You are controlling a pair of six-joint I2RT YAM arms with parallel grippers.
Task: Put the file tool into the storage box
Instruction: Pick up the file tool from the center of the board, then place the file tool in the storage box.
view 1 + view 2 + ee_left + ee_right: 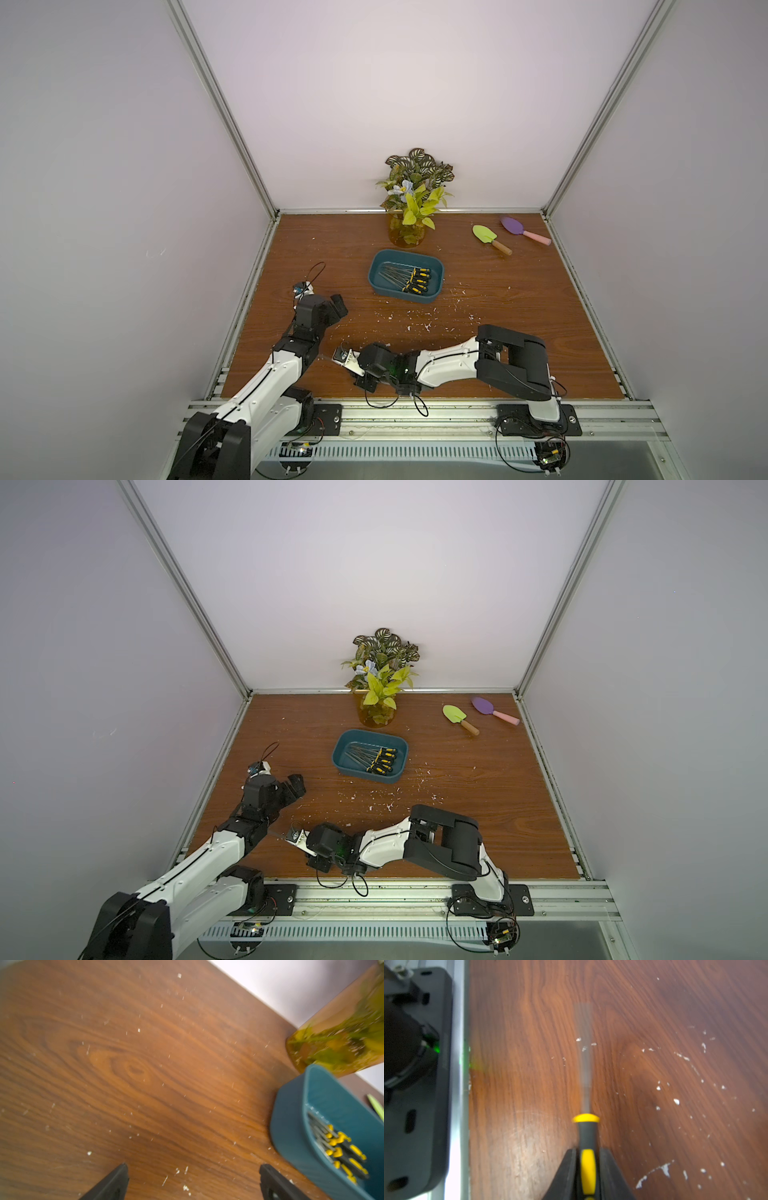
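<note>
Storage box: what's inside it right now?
The storage box holds a bundle of files with black-and-yellow handles, lying overlapped. The floor beneath them is covered, so anything underneath is hidden.

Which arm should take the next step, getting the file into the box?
Right. The right gripper is shut on the handle of the file, so it only needs to carry it to the box. The left gripper is open and empty, though nearer the box.
</note>
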